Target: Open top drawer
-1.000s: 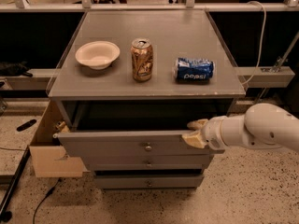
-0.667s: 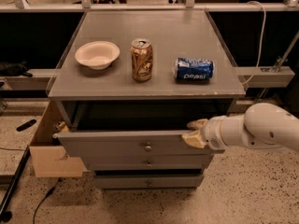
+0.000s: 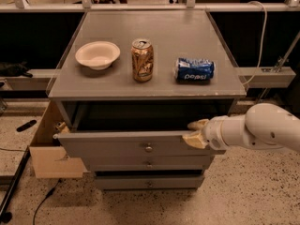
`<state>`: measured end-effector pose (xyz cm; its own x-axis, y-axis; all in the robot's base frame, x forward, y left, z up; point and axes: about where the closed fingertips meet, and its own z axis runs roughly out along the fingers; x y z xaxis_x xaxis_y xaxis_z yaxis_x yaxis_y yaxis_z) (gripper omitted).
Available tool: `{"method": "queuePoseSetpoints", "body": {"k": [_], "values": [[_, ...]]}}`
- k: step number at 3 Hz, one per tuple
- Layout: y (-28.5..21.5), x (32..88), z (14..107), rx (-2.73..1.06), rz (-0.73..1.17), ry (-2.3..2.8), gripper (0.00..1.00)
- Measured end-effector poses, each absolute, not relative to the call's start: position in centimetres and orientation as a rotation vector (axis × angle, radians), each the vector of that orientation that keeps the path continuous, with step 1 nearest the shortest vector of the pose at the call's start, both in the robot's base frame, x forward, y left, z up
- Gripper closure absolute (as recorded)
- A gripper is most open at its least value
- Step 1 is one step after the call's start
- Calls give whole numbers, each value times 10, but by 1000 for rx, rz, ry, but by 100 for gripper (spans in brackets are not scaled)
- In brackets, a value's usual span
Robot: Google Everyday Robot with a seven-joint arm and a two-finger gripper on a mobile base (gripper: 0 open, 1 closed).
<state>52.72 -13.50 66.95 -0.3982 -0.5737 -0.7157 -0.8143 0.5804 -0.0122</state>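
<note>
The top drawer (image 3: 117, 146) is a wide grey front with a small round metal knob (image 3: 148, 148) at its centre. It stands pulled out a little from the grey cabinet (image 3: 145, 90), with a dark gap behind its top edge. My gripper (image 3: 196, 132) comes in from the right on a white arm (image 3: 262, 128). Its tan fingers (image 3: 198, 124) straddle the drawer front's top edge near its right end, one finger behind the edge and one in front. Two narrower drawer fronts (image 3: 149, 172) sit below it, pushed in.
On the cabinet top stand a white bowl (image 3: 97, 54), an upright tan can (image 3: 142, 60) and a blue Pepsi can (image 3: 195, 70) lying on its side. An open cardboard box (image 3: 49, 151) leans against the cabinet's left side. A black cable (image 3: 14, 186) runs over the floor at left.
</note>
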Motion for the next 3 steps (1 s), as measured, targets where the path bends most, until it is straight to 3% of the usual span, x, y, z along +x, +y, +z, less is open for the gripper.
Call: {"method": "queuePoseSetpoints", "body": {"k": [1,2,3], "values": [[-135,527,669,-1100,448,2121,11],[-135,527,669,-1100,448,2121,14],[-134,525,669,-1106,446,2121,45]]}}
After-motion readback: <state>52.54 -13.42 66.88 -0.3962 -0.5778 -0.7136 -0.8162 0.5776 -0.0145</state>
